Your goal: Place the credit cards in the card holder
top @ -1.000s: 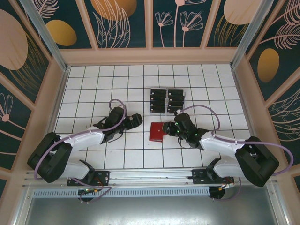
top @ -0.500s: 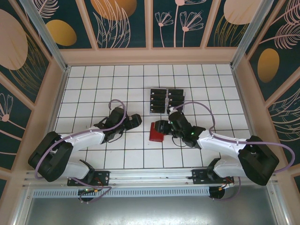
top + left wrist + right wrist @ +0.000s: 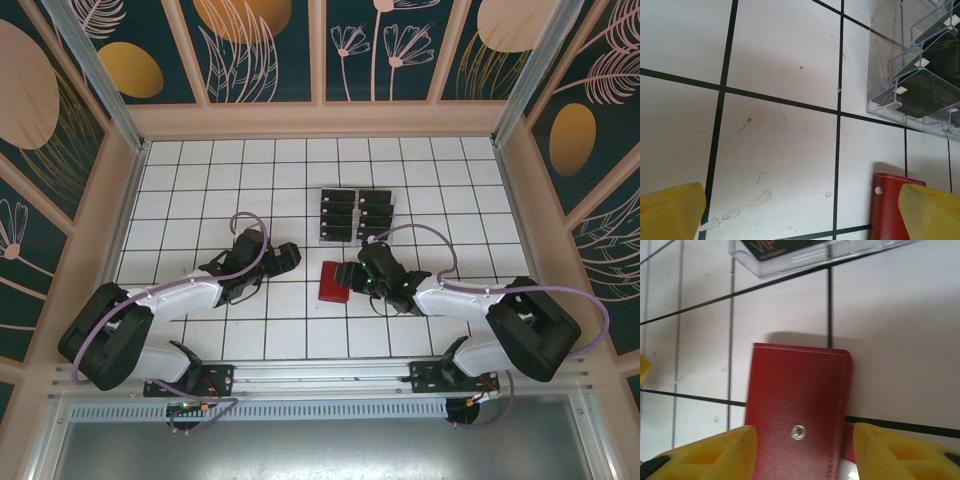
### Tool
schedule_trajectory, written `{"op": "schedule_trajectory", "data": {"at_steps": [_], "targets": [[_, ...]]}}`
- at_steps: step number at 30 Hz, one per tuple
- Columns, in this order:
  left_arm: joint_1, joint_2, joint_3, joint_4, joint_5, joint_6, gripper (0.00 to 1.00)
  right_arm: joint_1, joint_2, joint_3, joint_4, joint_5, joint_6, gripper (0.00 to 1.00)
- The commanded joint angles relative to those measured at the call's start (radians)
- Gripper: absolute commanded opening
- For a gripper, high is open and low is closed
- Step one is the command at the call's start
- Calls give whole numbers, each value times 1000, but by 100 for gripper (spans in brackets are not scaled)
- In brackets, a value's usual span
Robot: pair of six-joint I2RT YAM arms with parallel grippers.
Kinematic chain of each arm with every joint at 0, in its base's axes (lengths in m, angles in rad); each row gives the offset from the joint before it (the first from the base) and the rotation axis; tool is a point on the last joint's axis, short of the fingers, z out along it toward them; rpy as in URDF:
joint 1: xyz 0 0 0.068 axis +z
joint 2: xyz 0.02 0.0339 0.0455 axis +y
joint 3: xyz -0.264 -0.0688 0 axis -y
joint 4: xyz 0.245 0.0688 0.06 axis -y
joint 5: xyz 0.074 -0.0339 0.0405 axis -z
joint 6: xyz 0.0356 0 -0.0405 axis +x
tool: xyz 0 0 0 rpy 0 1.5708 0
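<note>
I read this as the opening step: the card holder [image 3: 333, 282] lies closed and flat on the tiled table [image 3: 200, 190], just in front of the clear slotted tray [image 3: 357, 215] where the credit cards [image 3: 339, 213] sit, none of them in the wallet yet. My right gripper [image 3: 802, 441] is low over the holder's right side, toward the back, its yellow fingers [image 3: 720, 450] parted to about the wallet's width, one on each side; I cannot tell whether they touch its edges, and nothing is lifted. The left gripper [image 3: 800, 215] hangs just left of it with jaws wide and nothing but bare tile between them. Next I judge the cover has to fold back, the clasp being already undone (probably one arm pinning, the other peeling). The right wrist view gives me the snap stud [image 3: 798, 431] and stitched edge, which the overhead cannot resolve; the overhead gives the two columns of cards and both arms' spacing.
</note>
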Motion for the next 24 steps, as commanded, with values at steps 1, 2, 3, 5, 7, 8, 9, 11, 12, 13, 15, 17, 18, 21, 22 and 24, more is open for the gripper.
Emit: {"op": "schedule_trajectory", "data": {"at_steps": [1,2,3,5,7,8,9,11,12,13,15,17,18,21,22,24], "targets": [[-6,-21,-3,-14,-14,16,99,-9,30,-11,20,23,8,54],[-6,-20,-5,-13,-13,17,98,-10,41,-9,26,19,6,54],[-5,-18,-5,-13,-13,19,98,-10,50,-6,31,17,6,54],[-5,-18,-6,-11,-13,20,98,-10,66,2,39,17,2,54],[-5,-18,-9,-10,-12,21,99,-9,77,10,48,17,-1,54],[-5,-18,-10,-8,-11,21,98,-10,81,14,52,-10,-3,54],[-6,-19,-11,-7,-12,20,99,-10,84,17,55,-15,-3,54],[-6,-19,-12,-2,-10,17,98,-10,87,24,60,-25,-8,54],[-5,-17,-12,0,-9,17,98,-10,85,28,60,-28,-10,54],[-5,-17,-12,0,-6,17,99,-10,83,30,64,-34,-14,54],[-5,-16,-12,3,-6,17,99,-10,81,35,72,-46,-16,54],[-6,-15,-13,4,-5,17,99,-12,84,41,81,-63,-21,54],[-6,-13,-12,4,-4,18,99,-12,88,47,84,-72,-22,53],[-5,-10,-11,6,-3,17,99,-11,100,58,96,-98,-22,53],[-5,-10,-12,6,-1,18,98,-12,103,60,103,-109,-22,54],[-5,-8,-13,6,-1,16,99,-13,107,62,115,-123,-16,53]]}}
